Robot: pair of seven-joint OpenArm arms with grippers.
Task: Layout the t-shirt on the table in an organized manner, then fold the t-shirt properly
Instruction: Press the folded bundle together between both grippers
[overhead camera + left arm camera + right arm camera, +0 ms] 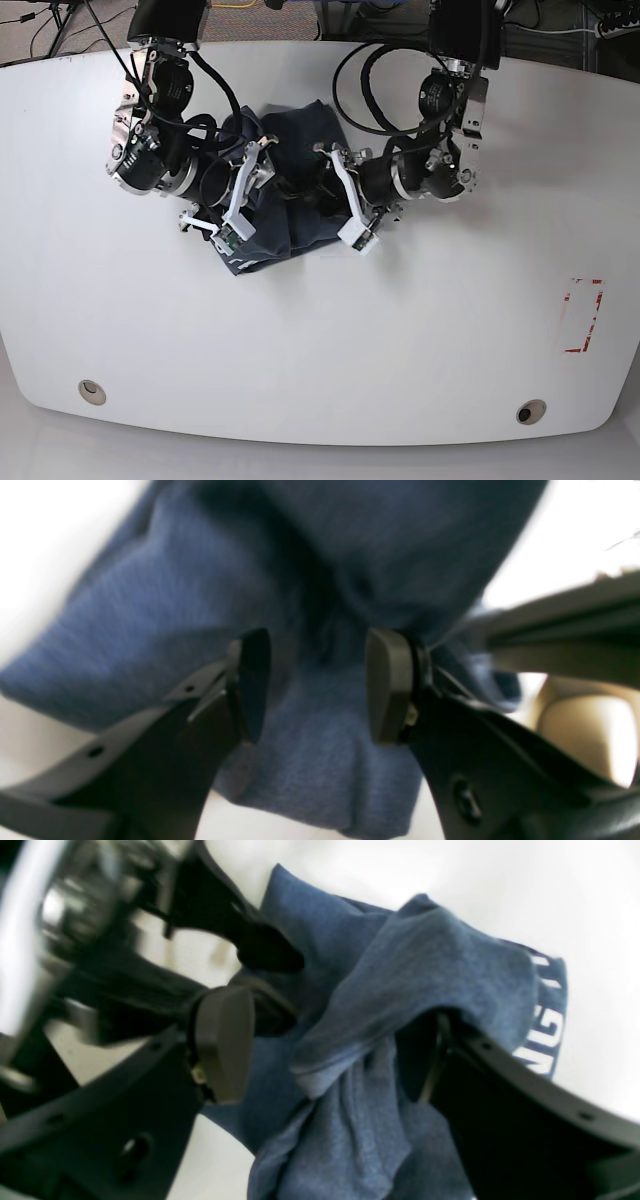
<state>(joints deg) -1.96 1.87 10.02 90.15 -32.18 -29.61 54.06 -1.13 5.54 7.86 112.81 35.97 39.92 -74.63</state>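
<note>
The dark blue t-shirt [292,232] lies bunched in a crumpled heap on the white table [320,350], between my two arms. In the left wrist view my left gripper [320,685] is open, its pads apart with t-shirt [175,605] fabric visible beyond the empty gap. My right gripper [330,1055] is open wide, and a fold of the t-shirt [425,955] drapes over its right finger. White lettering [547,1025] shows on an edge of the cloth. From the base view the left gripper [345,200] presses into the heap's right side and the right gripper [243,195] into its left side.
A red-outlined rectangle mark [583,315] sits near the table's right edge. Two round metal grommets [92,391] [530,411] lie near the front corners. Black cables loop from both arm bases at the table's far edge.
</note>
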